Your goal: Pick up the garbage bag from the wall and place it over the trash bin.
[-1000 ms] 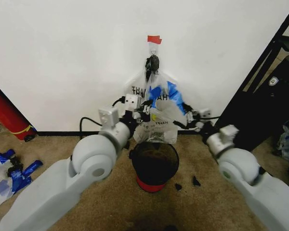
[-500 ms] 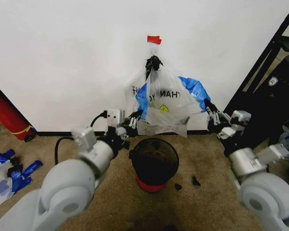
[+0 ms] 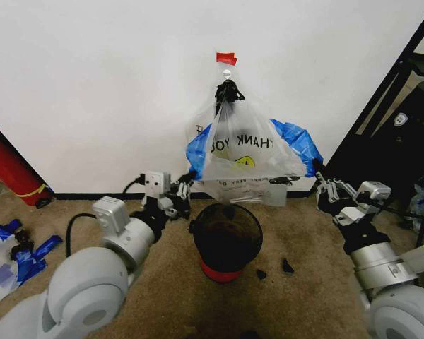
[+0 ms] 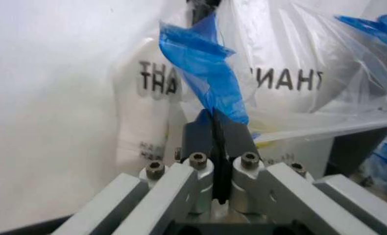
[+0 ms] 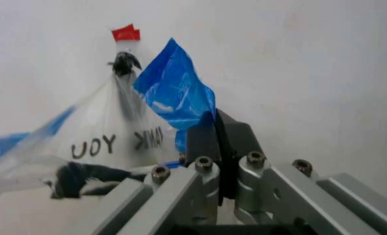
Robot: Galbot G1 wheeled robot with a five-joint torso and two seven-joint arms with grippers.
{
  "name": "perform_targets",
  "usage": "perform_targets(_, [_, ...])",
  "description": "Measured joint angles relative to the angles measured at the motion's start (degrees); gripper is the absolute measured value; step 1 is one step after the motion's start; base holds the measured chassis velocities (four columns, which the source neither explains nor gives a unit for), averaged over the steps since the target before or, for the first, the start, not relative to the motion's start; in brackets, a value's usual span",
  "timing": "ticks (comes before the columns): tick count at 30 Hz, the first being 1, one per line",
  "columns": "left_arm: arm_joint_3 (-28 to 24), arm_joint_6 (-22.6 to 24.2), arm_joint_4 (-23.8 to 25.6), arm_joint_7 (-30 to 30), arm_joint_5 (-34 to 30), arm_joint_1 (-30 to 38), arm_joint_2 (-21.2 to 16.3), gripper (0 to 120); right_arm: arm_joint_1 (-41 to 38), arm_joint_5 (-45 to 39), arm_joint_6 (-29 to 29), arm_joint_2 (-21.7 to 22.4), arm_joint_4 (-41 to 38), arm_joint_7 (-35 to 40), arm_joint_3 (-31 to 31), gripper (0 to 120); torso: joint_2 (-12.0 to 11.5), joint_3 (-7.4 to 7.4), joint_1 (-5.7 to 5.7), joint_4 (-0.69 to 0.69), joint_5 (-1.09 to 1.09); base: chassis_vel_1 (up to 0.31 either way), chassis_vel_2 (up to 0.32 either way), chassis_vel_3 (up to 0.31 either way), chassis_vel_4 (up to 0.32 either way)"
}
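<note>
The garbage bag (image 3: pixel 244 152), clear with black lettering and a yellow logo, hangs by a black knot from the hook (image 3: pixel 226 73) on the white wall (image 3: pixel 92 85). Its mouth is stretched wide just above the trash bin (image 3: pixel 226 236), a dark round bin with a red base. My left gripper (image 3: pixel 186 185) is shut on the bag's left blue handle tip (image 4: pixel 203 73), seen close in the left wrist view where the left gripper (image 4: pixel 214 122) pinches it. My right gripper (image 3: pixel 321 185) is shut on the right blue tip (image 5: pixel 174 88), pinched by the right gripper (image 5: pixel 213 127).
A second clear lettered bag (image 4: pixel 157 81) hangs behind on the same hook, under red tape (image 3: pixel 226 58). A red cylinder (image 3: pixel 7 169) and plastic scraps (image 3: pixel 14 254) lie at the left. Black furniture (image 3: pixel 396 141) stands at the right. Black bits (image 3: pixel 286 267) lie on the carpet.
Both grippers have drawn back from the wall, apart, each with a blue handle tip. The bag's mouth has spread wider over the bin.
</note>
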State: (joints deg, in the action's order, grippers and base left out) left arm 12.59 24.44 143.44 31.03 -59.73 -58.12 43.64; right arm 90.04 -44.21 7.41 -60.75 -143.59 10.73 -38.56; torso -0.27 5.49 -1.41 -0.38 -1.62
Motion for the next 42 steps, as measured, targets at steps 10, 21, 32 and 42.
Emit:
perform_targets(10, [2.69,-0.38,-0.09,-0.57,-0.07,-2.18,-2.49,0,3.41,0.05,0.06,-0.27,0.15,-0.8,-2.97,0,0.0,0.0,0.0,-0.02,0.0,0.0,0.0,0.0,0.0])
perform_targets(21, [5.66,0.85,-0.17,-2.54,0.76,-8.08,-5.11,0,8.23,2.3,1.07,0.84,0.27,-2.69,-2.96,0,0.0,0.0,0.0,-0.03,0.0,0.0,0.0,0.0,0.0])
perform_targets(32, [6.89,-0.86,-0.18,-3.74,0.08,-3.81,-6.46,0,2.65,-4.66,1.53,6.84,0.29,-2.27,-7.21,0,0.0,0.01,0.0,-0.01,0.02,0.0,0.0,0.0,0.0])
perform_targets(42, [10.79,-4.23,-0.19,-5.69,-0.02,-2.48,-8.82,0,-5.97,-22.8,1.31,16.84,0.27,-0.59,-14.04,0,0.0,0.01,0.0,0.0,0.01,0.0,0.0,0.0,0.0])
